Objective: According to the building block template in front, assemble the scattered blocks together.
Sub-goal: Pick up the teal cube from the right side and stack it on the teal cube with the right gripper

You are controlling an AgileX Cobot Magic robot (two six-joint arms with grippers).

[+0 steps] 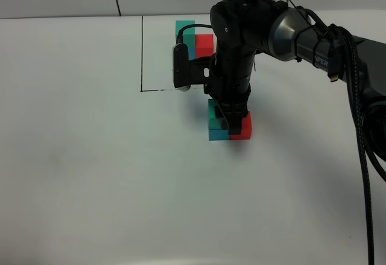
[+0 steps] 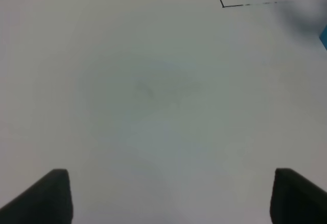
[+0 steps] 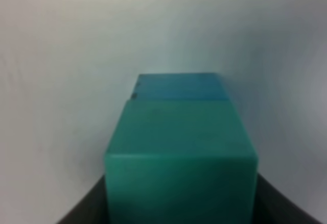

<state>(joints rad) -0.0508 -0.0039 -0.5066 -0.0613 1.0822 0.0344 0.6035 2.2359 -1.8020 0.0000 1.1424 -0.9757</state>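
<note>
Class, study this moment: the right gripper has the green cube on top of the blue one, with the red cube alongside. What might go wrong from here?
1. In the right wrist view the green cube looks lined up with the blue cube beneath; on release it may still sit crooked or slip off.
2. The right gripper hangs close over the red cube; withdrawing could nudge it away.
</note>
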